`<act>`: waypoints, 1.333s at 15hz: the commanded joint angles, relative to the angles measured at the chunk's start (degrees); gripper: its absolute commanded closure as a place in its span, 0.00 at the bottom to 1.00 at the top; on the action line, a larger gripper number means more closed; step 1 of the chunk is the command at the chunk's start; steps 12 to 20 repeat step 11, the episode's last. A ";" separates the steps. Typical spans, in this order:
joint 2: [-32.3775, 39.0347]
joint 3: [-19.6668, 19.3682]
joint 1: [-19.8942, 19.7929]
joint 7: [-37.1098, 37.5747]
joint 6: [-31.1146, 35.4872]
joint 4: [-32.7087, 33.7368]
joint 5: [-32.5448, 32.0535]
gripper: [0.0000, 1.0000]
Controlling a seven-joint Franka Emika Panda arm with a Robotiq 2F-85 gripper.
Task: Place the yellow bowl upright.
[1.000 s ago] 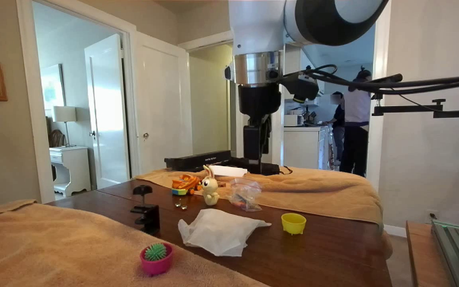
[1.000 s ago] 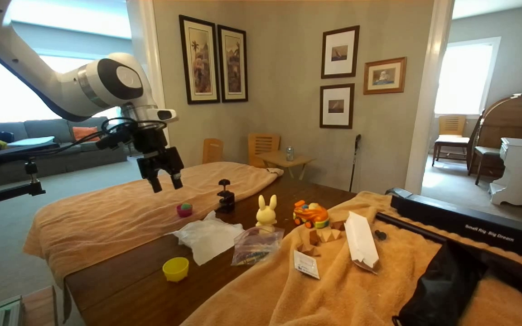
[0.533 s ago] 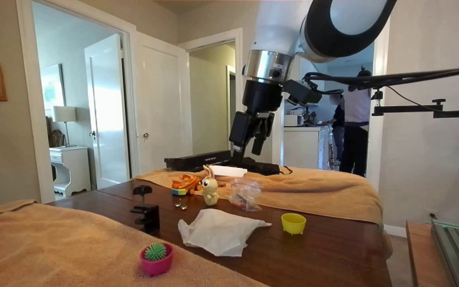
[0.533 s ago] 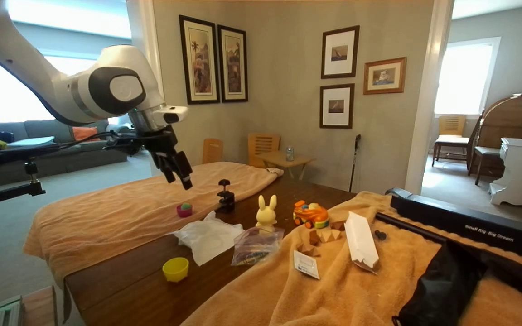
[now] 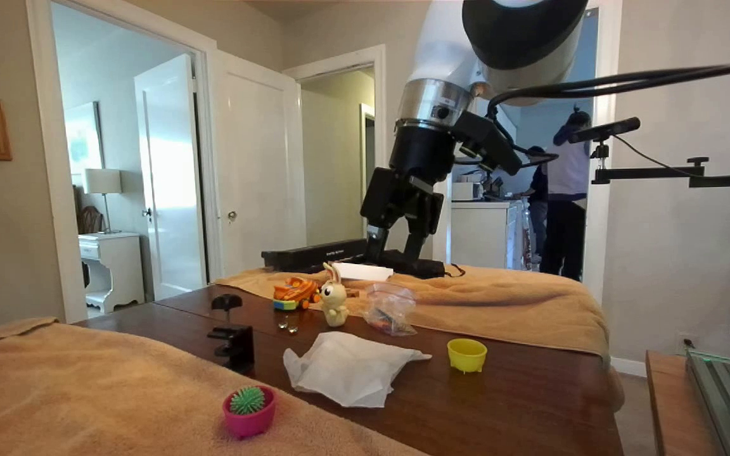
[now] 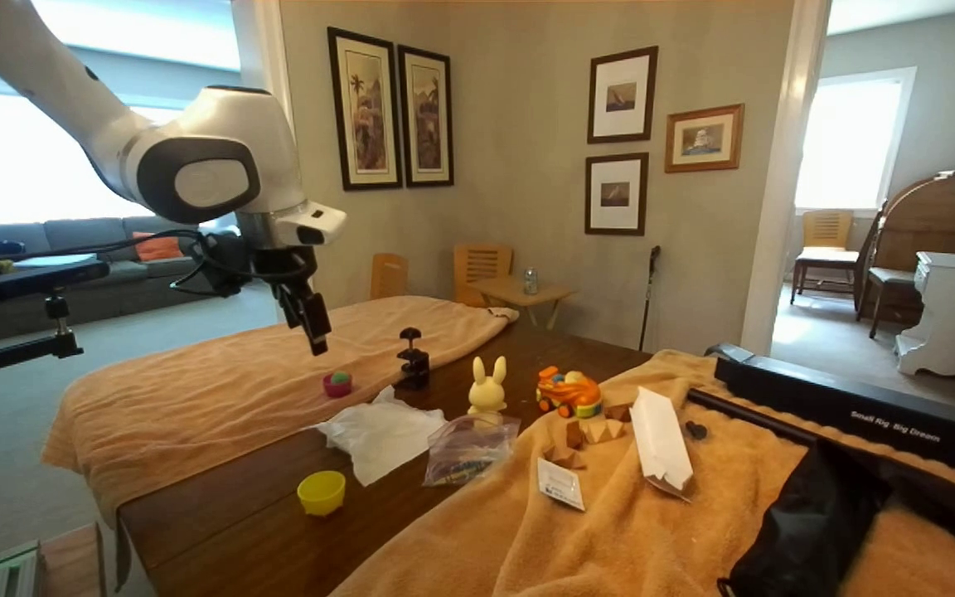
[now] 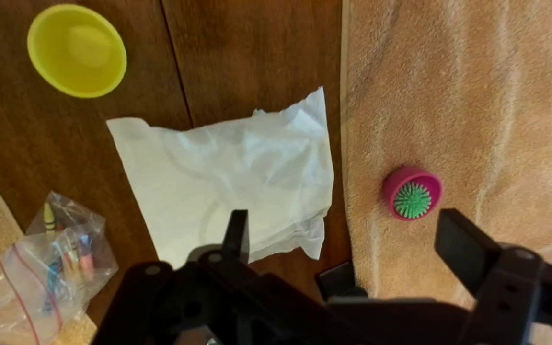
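Home interior: in an exterior view, grey sofa [image 6: 142,307] with orange cushion [image 6: 157,246], framed pictures [image 6: 366,112] on wall [image 6: 519,91], wooden chairs [image 6: 483,264] by small table [image 6: 556,293]; in an exterior view, lamp [image 5: 102,181] on white stand [image 5: 115,266] past doorway [image 5: 56,158], two people [image 5: 568,171] near kitchen-type counter [image 5: 478,234]; bunny toy [image 5: 334,310], toy vehicle [image 6: 579,396] on brown tabletop [image 5: 485,411]
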 commanded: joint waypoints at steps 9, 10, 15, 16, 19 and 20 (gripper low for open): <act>-2.09 2.40 -4.41 1.13 -12.70 1.62 -2.67 0.00; -2.09 2.45 -4.41 1.15 -12.70 1.62 -2.69 0.00; -2.09 2.47 -4.41 1.16 -12.70 1.62 -2.69 0.00; -2.09 2.47 -4.41 1.16 -12.70 1.62 -2.69 0.00; -2.09 2.47 -4.41 1.16 -12.70 1.62 -2.69 0.00; -2.09 2.47 -4.41 1.16 -12.70 1.62 -2.69 0.00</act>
